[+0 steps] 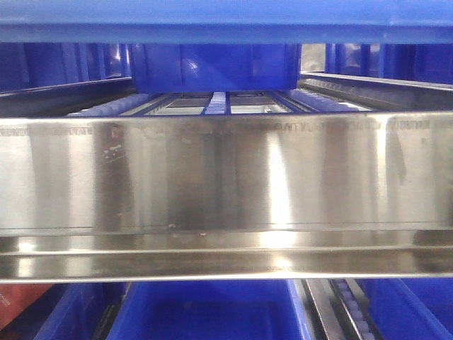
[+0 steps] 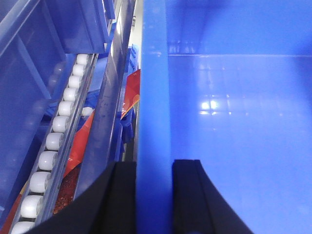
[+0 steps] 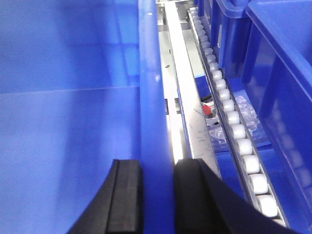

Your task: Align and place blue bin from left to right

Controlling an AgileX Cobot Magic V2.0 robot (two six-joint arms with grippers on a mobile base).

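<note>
The blue bin fills both wrist views, seen from above into its bare inside. My left gripper is shut on the bin's left rim, one black finger outside the wall and the other inside. My right gripper is shut on the right rim in the same way, its outer finger over the metal rail. In the front view a bright blue band spans the top edge, apparently this bin seen close up. Neither gripper shows there.
A stainless steel shelf rail crosses the front view. White roller tracks run beside the bin on the left and right. Darker blue bins stand at the right, left, back and below. A red packet lies lower left.
</note>
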